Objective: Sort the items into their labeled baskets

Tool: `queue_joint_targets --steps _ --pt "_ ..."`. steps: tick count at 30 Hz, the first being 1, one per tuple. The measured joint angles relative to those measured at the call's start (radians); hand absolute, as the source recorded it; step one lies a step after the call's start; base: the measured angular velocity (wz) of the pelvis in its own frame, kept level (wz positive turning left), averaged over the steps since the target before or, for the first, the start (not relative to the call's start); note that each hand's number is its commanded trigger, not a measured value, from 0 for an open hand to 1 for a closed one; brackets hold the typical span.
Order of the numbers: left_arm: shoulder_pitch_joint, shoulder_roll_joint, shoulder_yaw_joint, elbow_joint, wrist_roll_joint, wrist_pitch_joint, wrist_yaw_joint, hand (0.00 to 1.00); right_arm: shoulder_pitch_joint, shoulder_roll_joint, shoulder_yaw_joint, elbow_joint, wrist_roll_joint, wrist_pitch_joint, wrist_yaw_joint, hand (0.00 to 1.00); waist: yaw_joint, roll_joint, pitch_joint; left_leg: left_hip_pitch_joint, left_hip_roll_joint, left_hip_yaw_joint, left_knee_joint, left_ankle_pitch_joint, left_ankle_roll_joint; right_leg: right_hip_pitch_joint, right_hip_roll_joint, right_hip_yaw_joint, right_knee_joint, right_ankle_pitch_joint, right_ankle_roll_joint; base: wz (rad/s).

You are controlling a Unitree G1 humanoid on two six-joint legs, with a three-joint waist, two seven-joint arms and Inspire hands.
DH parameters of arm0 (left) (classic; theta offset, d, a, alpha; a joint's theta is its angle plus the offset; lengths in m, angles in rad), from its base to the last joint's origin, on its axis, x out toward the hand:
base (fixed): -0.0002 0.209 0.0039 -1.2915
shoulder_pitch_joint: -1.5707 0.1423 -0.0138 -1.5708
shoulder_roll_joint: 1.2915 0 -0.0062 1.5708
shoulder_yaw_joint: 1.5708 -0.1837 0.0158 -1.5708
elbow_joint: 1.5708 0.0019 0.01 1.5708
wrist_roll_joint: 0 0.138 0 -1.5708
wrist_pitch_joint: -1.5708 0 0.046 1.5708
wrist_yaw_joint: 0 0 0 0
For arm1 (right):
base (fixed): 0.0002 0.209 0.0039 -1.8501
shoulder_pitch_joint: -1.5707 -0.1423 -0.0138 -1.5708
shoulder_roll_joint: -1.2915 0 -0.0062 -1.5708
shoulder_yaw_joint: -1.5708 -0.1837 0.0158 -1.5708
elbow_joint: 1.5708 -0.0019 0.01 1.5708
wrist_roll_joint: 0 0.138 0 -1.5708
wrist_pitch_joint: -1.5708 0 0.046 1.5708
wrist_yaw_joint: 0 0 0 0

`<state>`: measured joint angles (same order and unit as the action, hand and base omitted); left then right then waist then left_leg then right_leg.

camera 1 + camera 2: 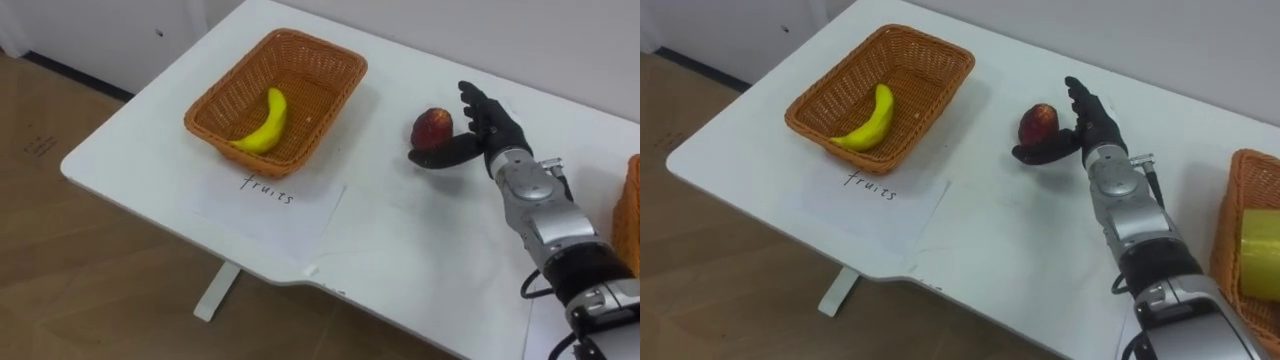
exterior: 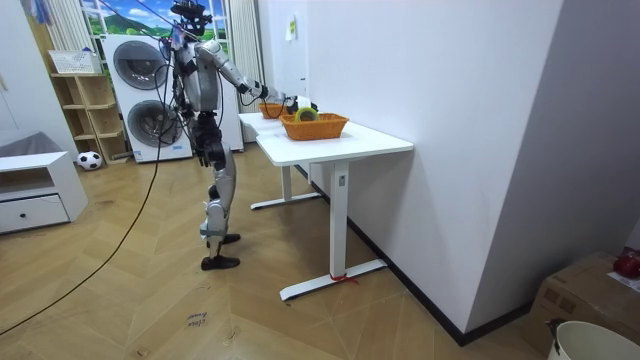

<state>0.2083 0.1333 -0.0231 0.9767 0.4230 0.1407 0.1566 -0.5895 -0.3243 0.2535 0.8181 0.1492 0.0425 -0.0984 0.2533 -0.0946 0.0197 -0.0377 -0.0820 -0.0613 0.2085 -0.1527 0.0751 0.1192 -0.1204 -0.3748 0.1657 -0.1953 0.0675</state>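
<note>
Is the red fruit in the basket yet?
Out: the red fruit sits on the table right of the basket, by the right hand.

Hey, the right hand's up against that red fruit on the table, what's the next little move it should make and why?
Probably curl the right hand shut on the red fruit. The fingers stand straight behind it and the thumb reaches across in front of it, so nothing grips it yet, and it belongs in the fruit basket with the banana to the left.

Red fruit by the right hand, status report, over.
Right hand open, fingers behind red fruit, thumb in front, not closed. Fruit outside fruit basket; banana already in. Nothing between fruit and basket.
</note>
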Motion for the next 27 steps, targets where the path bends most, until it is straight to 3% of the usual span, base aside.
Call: queue_joint_targets --steps 9,27 --pt "0.002 0.0 -0.023 0.0 -0.039 0.0 -0.027 0.0 0.0 0.0 0.0 0.003 -0.001 0.0 0.016 0.0 -0.001 0.009 -0.0005 -0.006 0.001 -0.001 -0.001 0.0 0.0 -0.005 -0.001 -0.013 0.001 0.0 0.0 0.0" --pt "0.001 0.003 -0.033 -0.004 -0.04 0.0 -0.056 0.0 0.0 0.0 0.0 0.035 -0.003 0.0 0.037 0.0 0.001 0.0 -0.0001 -0.027 0.002 0.0 0.004 0.0 0.0 -0.023 -0.003 -0.04 0.004 0.0 0.0 0.0"
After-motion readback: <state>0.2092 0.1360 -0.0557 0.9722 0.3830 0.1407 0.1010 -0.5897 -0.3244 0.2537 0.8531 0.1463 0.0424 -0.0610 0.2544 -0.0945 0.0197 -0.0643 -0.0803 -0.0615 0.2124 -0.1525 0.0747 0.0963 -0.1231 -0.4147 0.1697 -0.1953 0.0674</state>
